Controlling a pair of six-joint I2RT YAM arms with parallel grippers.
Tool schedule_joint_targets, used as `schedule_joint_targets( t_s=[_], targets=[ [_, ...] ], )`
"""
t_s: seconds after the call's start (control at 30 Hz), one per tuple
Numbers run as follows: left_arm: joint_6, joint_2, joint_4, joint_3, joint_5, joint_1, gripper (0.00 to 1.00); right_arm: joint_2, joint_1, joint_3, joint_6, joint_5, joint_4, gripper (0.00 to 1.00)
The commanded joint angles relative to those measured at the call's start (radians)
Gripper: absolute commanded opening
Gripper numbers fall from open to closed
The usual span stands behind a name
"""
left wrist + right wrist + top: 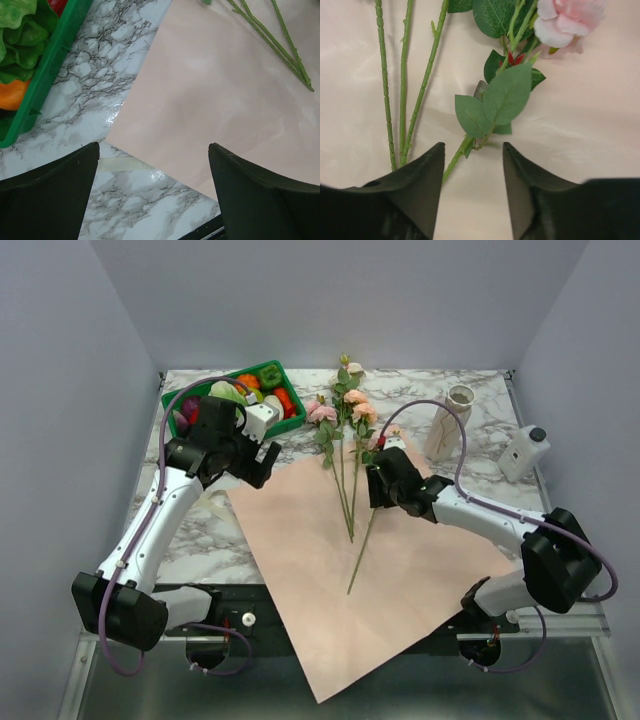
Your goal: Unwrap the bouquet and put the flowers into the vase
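Note:
The bouquet lies unwrapped: its pink paper (400,580) is spread flat on the table with the flowers (345,410) lying across it. One pink rose (567,20) lies apart from the others, and its green stem (454,160) runs between the fingers of my right gripper (473,147) without touching them. That gripper (380,488) is open and low over the paper. The cream vase (449,422) stands upright behind it to the right. My left gripper (258,468) hangs wide open above the paper's left corner (215,90), holding nothing.
A green crate (275,375) of toy vegetables sits at the back left, close to the left arm. A white pump bottle (523,452) stands at the right edge. A cream strip (120,164) lies on the marble beside the paper. The paper overhangs the near table edge.

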Motion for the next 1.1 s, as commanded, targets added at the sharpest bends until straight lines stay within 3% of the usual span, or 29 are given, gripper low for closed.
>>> schedule_joint_targets(
  t_s=[0.0, 0.5, 0.67, 0.97, 1.0, 1.07],
  targets=[
    [0.007, -0.031, 0.015, -0.017, 0.012, 0.006, 0.99, 0.041, 0.001, 0.078, 0.021, -0.011, -0.085, 0.65],
    [0.018, -0.026, -0.003, 0.012, 0.017, 0.006, 0.99, 0.234, -0.042, 0.163, 0.085, 0.043, -0.108, 0.65],
    [0.021, -0.024, -0.01, 0.018, 0.015, 0.006, 0.99, 0.28, -0.057, 0.161, 0.102, 0.036, -0.063, 0.59],
    [0.029, -0.021, -0.028, 0.032, 0.015, 0.006, 0.99, 0.292, -0.059, 0.163, 0.143, 0.005, -0.014, 0.33],
    [0.03, -0.02, -0.028, 0.035, 0.015, 0.006, 0.99, 0.292, -0.059, 0.16, 0.148, 0.014, -0.013, 0.24],
    [0.029, -0.023, -0.033, 0.037, 0.017, 0.006, 0.99, 0.257, -0.059, 0.152, 0.156, 0.026, -0.007, 0.15]
  ],
)
